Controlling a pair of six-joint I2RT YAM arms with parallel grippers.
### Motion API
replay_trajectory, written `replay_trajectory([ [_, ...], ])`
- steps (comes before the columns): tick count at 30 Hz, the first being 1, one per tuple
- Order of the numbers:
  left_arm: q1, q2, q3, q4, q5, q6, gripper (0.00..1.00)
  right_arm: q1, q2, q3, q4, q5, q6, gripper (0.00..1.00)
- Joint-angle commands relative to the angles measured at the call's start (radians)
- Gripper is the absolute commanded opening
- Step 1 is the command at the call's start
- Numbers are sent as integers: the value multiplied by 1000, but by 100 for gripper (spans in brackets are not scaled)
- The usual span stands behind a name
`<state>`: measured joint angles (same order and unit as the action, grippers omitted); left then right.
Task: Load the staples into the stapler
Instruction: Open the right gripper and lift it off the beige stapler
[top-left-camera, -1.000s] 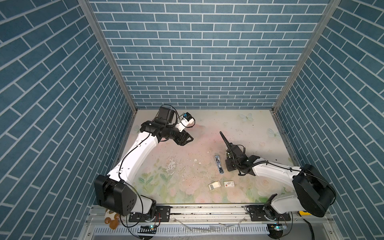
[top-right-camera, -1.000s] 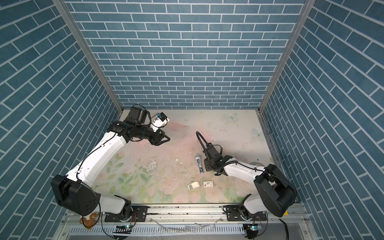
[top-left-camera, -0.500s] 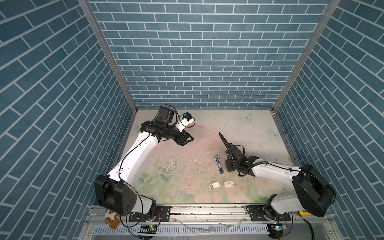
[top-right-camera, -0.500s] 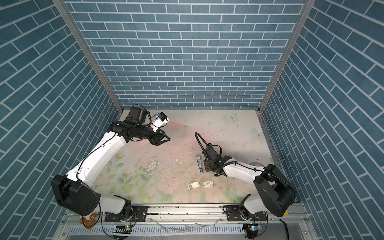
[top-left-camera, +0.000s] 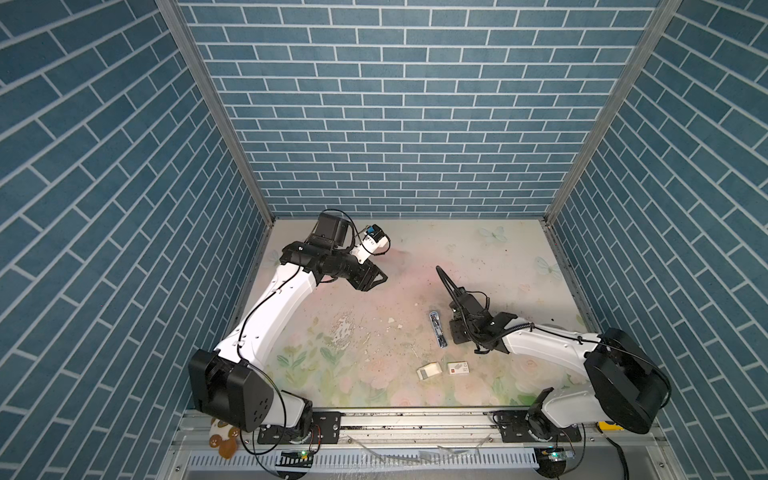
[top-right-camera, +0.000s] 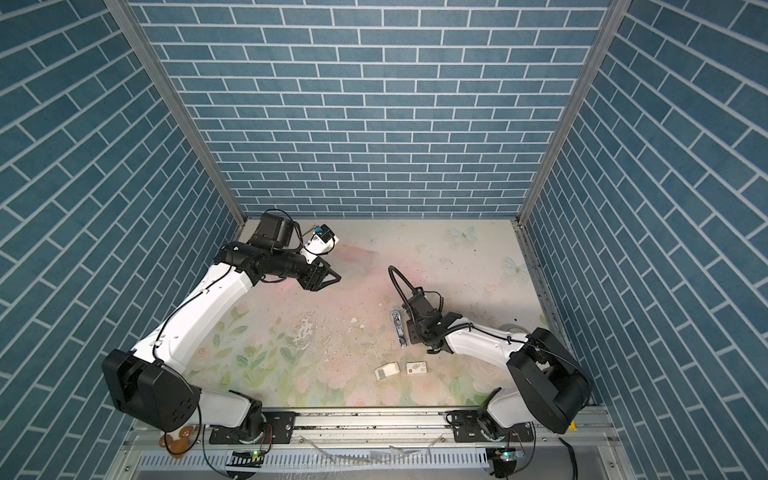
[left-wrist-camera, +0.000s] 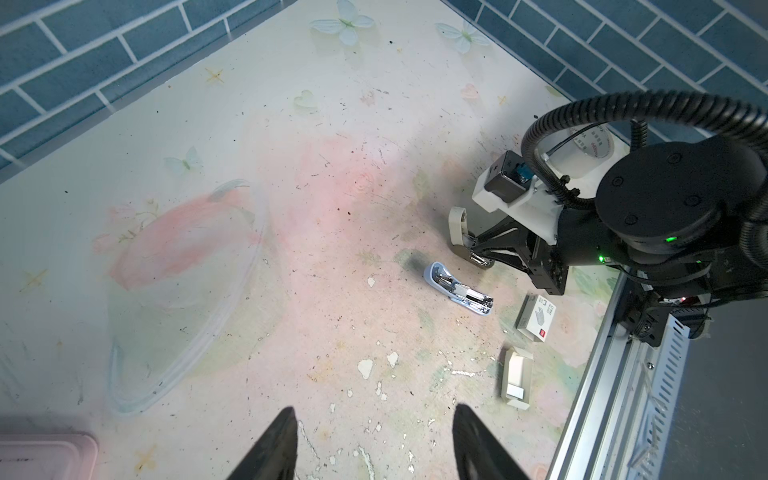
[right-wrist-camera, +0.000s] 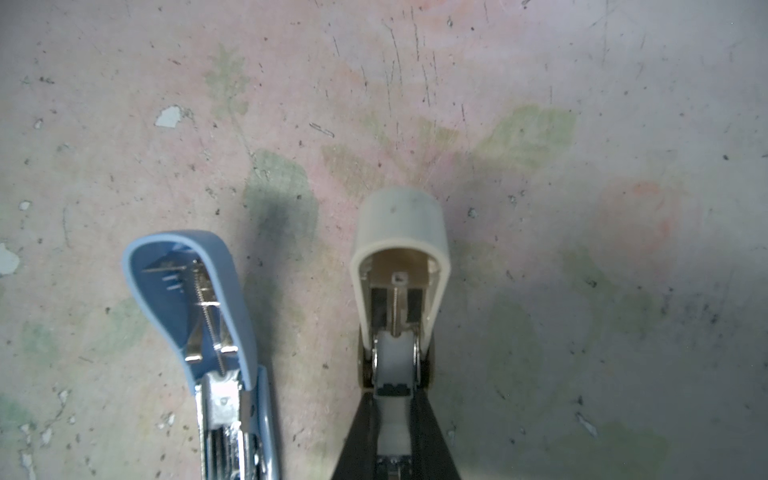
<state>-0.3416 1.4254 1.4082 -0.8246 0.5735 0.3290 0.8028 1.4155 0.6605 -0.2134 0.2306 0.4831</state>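
The staples showed only as a small grey patch at one end of the white card tray, which lay near the table's front edge, right of its middle. Just beside the tray, towards the right edge, lay the red-marked white sleeve, not touching it. Farther back from the front edge, the blue stapler lay folded open on the table, its chrome inside facing up. Right beside it, the right gripper was clamped on the rear of a cream stapler, whose cover stood raised; whether its base touched the table could not be told. The left gripper hung above the back left part of the table, well apart from everything, its jaws spread and empty.
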Motion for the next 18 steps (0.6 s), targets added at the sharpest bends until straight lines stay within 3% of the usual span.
replay_trajectory([
  [1,0,3,4,-3,14,1,61,16,11,-28,-52,-10,50,10],
  [18,0,9,8,-4,16,-1,62,30,10,-33,-76,16,98,14],
])
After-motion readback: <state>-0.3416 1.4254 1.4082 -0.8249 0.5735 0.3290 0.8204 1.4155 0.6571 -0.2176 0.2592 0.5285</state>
